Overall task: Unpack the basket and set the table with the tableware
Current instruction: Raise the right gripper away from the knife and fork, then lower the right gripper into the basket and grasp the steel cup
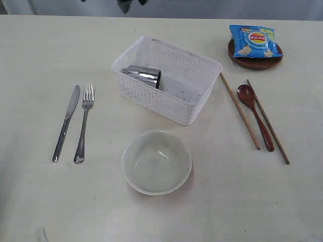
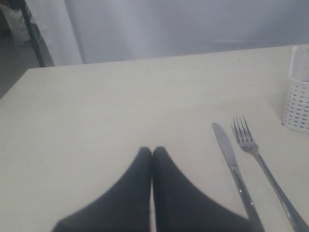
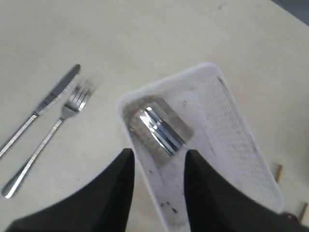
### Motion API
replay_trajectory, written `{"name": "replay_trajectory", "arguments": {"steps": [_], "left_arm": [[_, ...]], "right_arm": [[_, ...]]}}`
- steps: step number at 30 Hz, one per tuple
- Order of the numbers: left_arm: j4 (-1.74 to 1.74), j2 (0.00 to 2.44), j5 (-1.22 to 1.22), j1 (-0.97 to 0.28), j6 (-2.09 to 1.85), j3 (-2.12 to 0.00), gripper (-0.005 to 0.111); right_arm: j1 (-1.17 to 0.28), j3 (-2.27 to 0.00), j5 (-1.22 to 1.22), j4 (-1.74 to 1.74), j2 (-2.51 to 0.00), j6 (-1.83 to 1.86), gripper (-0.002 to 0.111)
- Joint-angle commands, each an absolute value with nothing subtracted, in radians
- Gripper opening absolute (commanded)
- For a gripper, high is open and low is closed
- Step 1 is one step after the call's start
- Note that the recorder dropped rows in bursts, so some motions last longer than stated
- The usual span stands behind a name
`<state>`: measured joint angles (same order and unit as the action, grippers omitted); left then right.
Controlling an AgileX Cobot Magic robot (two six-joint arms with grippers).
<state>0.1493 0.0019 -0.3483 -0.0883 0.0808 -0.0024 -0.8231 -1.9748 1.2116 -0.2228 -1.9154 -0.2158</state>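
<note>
Surface (image 1: pixel 40 201): cream, carries all items. Basket (image 1: pixel 151 98): white, lattice-walled, near centre, set at an angle. Bowl (image 1: pixel 157 161): pale, upright, just in front of the basket, apart from it. Plate (image 1: pixel 252 64): brown, far right corner, with a blue chip bag (image 1: pixel 252 41) lying on it. Chopsticks (image 1: pixel 239 111): two, right of the basket, with the spoon (image 1: pixel 255 116) between them. Knife (image 1: pixel 66 123) and fork (image 1: pixel 84 123): side by side, left of the basket. Cup (image 1: pixel 144 75): steel, on its side inside the basket's left end.

Left claw (image 2: pixel 152 151): fingers pressed together, gripping nothing, near the knife. Right claw (image 3: pixel 157 154): fingers parted, empty, above the basket by the cup.
</note>
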Motion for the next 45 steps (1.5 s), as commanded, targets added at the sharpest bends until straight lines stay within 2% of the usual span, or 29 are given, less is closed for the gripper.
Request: {"name": "replay_trajectory", "arguments": {"steps": [1,5,10,16,26,42,45], "left_arm": [[0.153,0.000,-0.348,-0.093,0.083,0.000,0.000],[0.153,0.000,-0.348,-0.093,0.083,0.000,0.000],[0.153,0.000,-0.348,-0.093,0.083,0.000,0.000],[0.153,0.000,-0.348,-0.093,0.083,0.000,0.000],[0.153,0.000,-0.348,-0.093,0.083,0.000,0.000],[0.146,0.000,-0.348,-0.093,0.083,0.000,0.000],[0.146,0.000,-0.348,-0.093,0.083,0.000,0.000]], "right_arm": [[-0.733,-1.794,1.221,-0.214,-1.827,-0.193,0.034],[-0.645,-1.574,1.068,-0.098,-1.754,-0.193,0.034],[-0.528,-1.415,0.900,0.092,-1.754,-0.184,0.034],[-0.480,-1.429,0.832,0.310,-1.841,-0.109,0.034],[-0.479,-1.429,0.654,0.428,-1.999,-0.086,0.034],[-0.479,-1.429,0.565,0.727,-2.101,0.153,0.034],[-0.479,-1.429,0.548,0.743,-2.101,0.190,0.026]]}}
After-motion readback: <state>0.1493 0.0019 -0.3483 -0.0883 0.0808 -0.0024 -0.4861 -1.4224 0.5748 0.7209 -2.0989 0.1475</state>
